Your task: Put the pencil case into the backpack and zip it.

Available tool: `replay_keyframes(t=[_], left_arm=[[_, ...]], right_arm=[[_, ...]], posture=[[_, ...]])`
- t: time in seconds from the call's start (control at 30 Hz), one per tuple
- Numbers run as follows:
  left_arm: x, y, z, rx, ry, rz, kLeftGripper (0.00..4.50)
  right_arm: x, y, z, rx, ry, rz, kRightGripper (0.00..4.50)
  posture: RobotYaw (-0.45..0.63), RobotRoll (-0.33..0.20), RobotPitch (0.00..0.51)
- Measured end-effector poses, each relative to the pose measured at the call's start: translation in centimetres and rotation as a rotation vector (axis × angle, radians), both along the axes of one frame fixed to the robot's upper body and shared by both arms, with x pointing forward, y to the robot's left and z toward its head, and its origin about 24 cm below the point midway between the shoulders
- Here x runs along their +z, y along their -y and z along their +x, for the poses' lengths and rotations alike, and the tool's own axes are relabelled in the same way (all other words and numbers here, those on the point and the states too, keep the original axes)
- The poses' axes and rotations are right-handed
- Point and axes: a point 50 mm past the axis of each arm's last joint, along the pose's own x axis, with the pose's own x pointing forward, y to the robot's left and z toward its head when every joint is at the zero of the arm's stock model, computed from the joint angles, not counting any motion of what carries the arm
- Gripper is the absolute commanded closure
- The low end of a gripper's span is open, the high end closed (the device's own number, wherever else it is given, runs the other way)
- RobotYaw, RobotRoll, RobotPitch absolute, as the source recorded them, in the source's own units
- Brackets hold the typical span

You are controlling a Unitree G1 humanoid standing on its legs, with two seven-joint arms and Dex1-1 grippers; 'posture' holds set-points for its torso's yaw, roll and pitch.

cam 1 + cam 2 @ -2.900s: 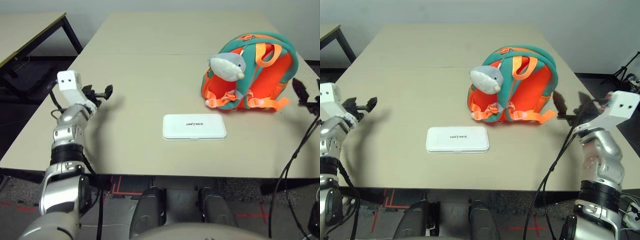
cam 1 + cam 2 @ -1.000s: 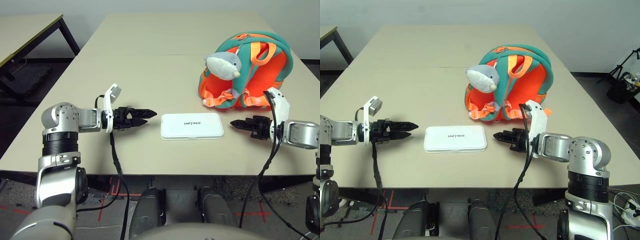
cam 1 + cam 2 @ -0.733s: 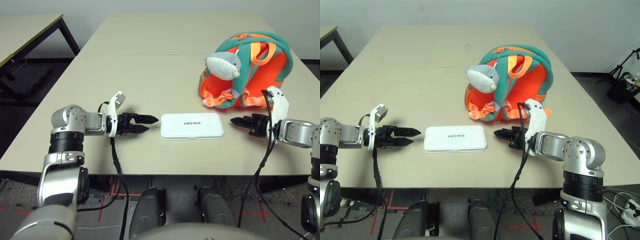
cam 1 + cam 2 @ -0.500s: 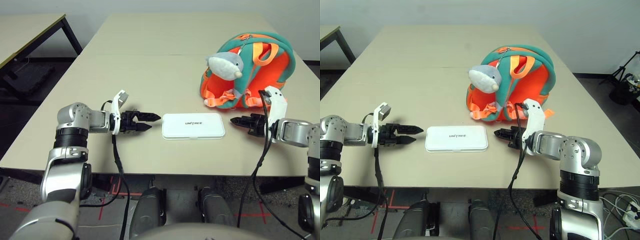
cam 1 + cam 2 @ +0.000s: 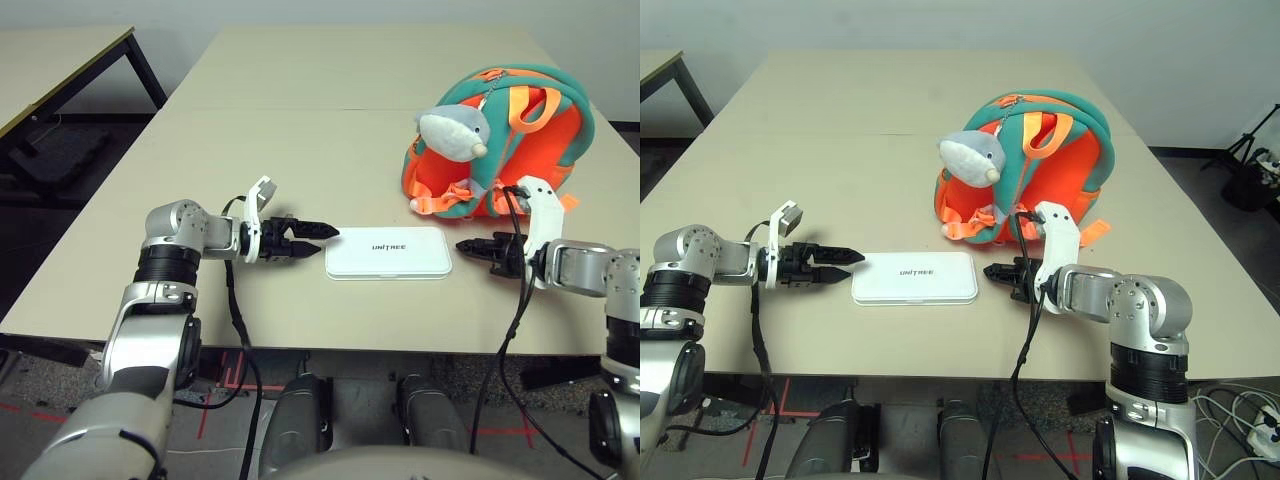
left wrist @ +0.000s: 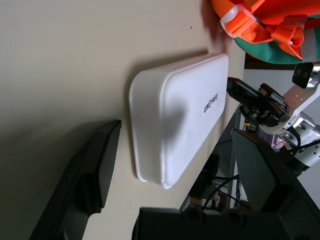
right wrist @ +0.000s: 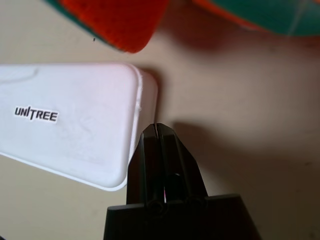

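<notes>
- Pencil case: flat white rectangular case with rounded corners and dark "UNITREE" lettering (image 5: 388,262), lying flat on the beige tabletop (image 5: 250,120), outside the backpack and between the two grippers.
- Backpack: small bright orange fabric backpack with teal trim and orange straps (image 5: 548,150), upright on the table, beyond the case and toward the robot's right. A grey-and-white plush dolphin charm (image 5: 453,134) hangs on its front.
- View comparison: the eye views give the whole layout. Left wrist view adds the case's side wall, the pale strap buckle (image 6: 235,19) and the right gripper past the far end of the case. Right wrist view gives the case's rounded end close up, plus orange mesh fabric near it. Right eye view also takes in a black tripod (image 5: 1243,140) on the floor.
- Left gripper, black, two-fingered (image 6: 177,126): wide, empty, at the case's left end. Contact cannot be told.
- Right gripper, black, two-fingered (image 7: 156,125): narrow, fingertips together, nothing held, just beside the case's right end. Contact cannot be told.
- Arm pose: silver left arm (image 5: 150,345) and silver right arm (image 5: 1150,325) rise from the near side, then bend inward. Both wrists run roughly level; the grippers point toward each other across the case.
</notes>
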Motion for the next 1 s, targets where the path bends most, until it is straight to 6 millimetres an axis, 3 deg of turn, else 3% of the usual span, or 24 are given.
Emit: replay_keyframes(t=[0.6,0.7,0.83,1.0], left_arm=[[-0.1,0.2,-0.4,-0.018,-0.011,-0.007,0.0],[-0.2,0.2,-0.6,-0.028,-0.014,-0.011,0.46],[-0.9,0.3,-1.5,-0.067,-0.058,-0.015,1.69],[0.1,0.5,-2.0,-0.126,-0.008,-0.103,3.07]], right_arm=[[-0.7,-3.5,0.0,0.085,-0.021,0.019,4.45],[-0.4,-3.7,0.2,0.094,-0.009,0.018,4.5],[0.0,-3.9,0.4,0.103,0.009,0.025,4.5],[0.0,-3.6,0.7,0.083,0.015,0.009,4.5]], posture=[[-0.09,0.0,0.094],[-0.09,0.0,0.094],[-0.09,0.0,0.092],[-0.09,0.0,0.09]])
